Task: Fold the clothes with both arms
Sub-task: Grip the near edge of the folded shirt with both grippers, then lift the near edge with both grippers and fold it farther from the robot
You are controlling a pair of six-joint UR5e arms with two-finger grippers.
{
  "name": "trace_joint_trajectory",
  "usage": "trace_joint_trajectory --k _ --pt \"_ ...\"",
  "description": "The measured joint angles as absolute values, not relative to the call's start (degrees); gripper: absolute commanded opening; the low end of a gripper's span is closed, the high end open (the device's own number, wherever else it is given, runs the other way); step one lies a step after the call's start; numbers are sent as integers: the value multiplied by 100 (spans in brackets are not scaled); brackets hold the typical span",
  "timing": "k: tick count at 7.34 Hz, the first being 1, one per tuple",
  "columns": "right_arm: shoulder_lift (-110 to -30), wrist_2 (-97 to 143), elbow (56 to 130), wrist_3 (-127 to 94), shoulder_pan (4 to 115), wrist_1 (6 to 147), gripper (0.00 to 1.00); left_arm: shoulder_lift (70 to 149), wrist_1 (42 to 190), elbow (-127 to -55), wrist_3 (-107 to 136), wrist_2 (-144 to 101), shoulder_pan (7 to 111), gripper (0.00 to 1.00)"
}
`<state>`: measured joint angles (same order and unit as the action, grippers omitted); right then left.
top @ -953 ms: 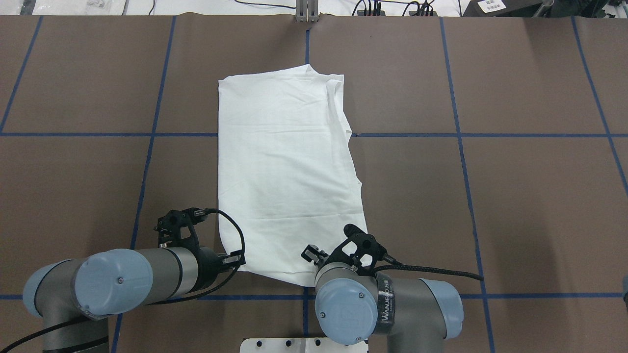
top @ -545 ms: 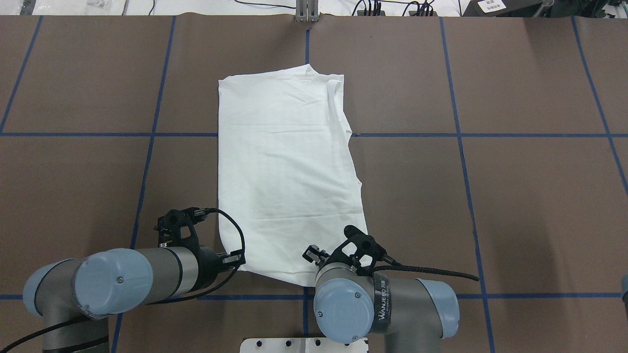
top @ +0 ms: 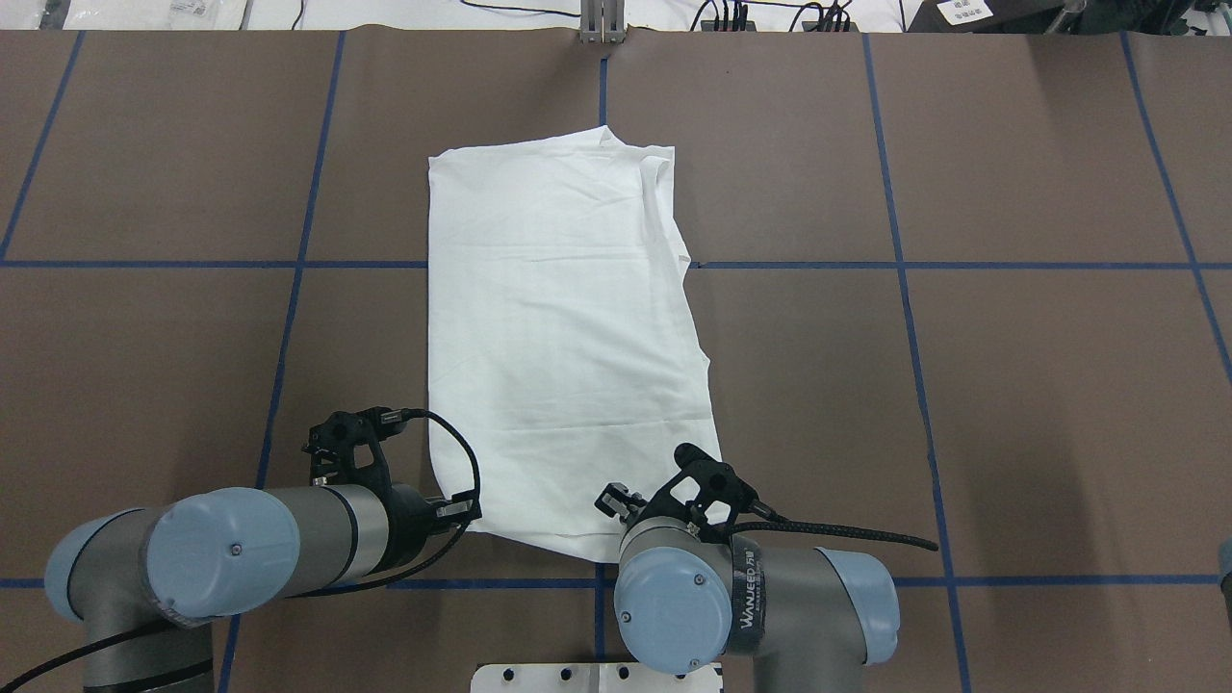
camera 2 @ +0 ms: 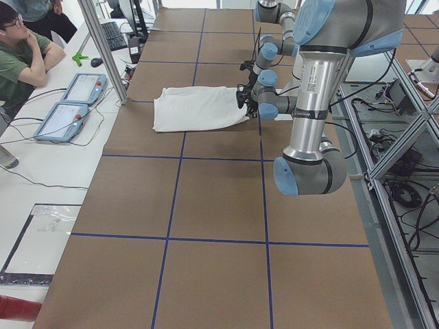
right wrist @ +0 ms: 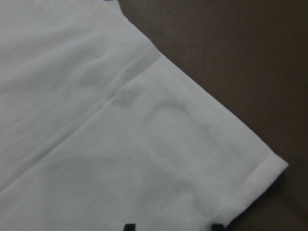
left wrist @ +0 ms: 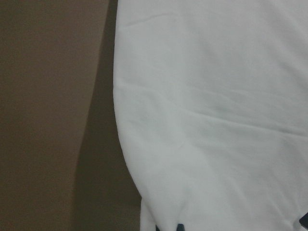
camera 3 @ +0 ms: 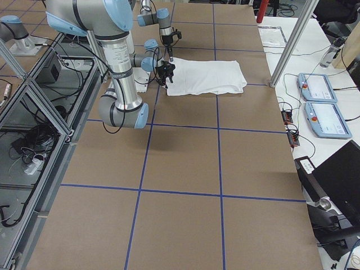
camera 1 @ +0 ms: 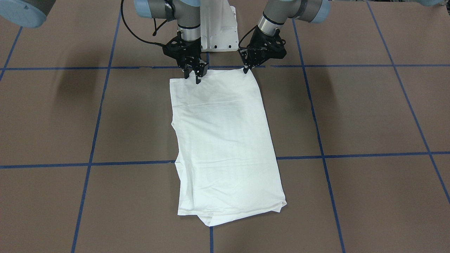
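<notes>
The clothes, a white shirt (top: 563, 337) folded into one long rectangle, lie flat at the middle of the brown table (top: 1011, 385), and its print and collar are hidden. In the front-facing view the shirt (camera 1: 225, 140) has both grippers at its robot-side edge. My right gripper (camera 1: 192, 75) points down just inside one near corner, fingers apart. My left gripper (camera 1: 246, 69) stands at the other near corner. Each wrist view shows white cloth (left wrist: 216, 120) (right wrist: 120, 134) with two separated black fingertips at the bottom edge. From overhead both grippers are visible.
The white pedestal base (camera 1: 218, 31) stands behind the grippers. Blue tape lines (top: 905, 265) grid the table. A seated person (camera 2: 20, 55) and two teach pendants (camera 2: 68, 103) are past the far edge, beside an aluminium post (camera 2: 103, 48).
The right arm's elbow has edged slightly left. The shirt and the left arm look unchanged.
</notes>
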<state>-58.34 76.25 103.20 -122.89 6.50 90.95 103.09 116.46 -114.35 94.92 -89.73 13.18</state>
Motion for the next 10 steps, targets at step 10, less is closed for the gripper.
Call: trace_joint_trajectory --k 10 --pt "-5847 7653 12072 -12426 698 10772 0 10343 10524 -12695 9454 -9272 1323 0"
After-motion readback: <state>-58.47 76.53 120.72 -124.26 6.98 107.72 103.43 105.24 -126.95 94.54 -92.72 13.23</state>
